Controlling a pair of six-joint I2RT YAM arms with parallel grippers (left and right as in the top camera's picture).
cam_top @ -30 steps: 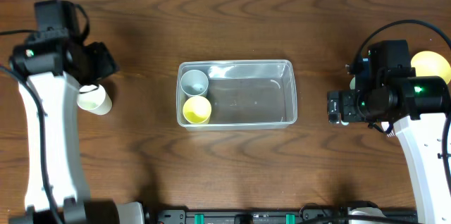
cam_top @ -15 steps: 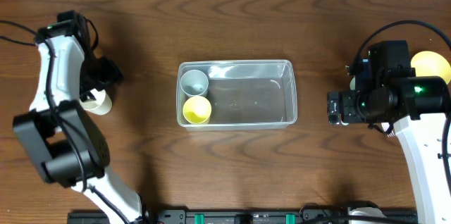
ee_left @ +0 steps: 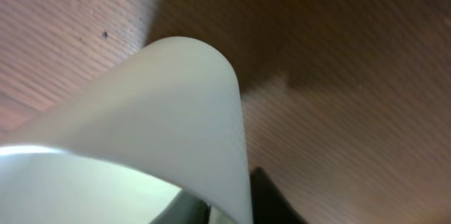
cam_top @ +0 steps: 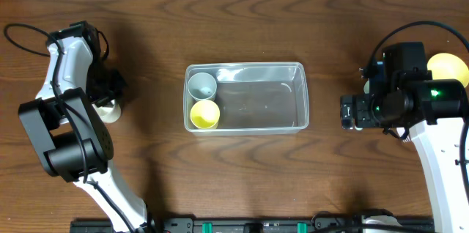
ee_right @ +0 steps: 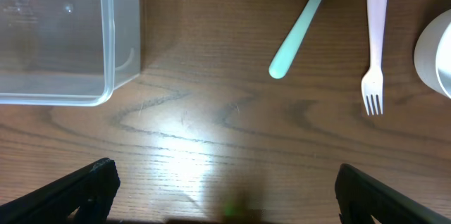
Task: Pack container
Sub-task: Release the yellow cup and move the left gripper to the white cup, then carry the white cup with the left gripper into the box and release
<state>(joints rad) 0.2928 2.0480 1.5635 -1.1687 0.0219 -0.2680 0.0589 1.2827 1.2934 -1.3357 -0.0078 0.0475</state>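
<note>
The large clear plastic rectangular container (cam_top: pixel 246 128) sits mid-surface, with a small grey round cup (cam_top: pixel 201 84) and a small yellow round cup (cam_top: pixel 204 113) side by side at its left end. Well to its left, the left hand (cam_top: pixel 108 95) is down at a white plastic cup (cam_top: pixel 110 110), though I cannot tell whether it grips; the right hand (ee_right: pixel 225 190) hovers just right of the container, spread wide and empty. Fetching the white cup seems the step in hand, and the next move calls for a firm grip, a lift and a carry into the container's free space.
</note>
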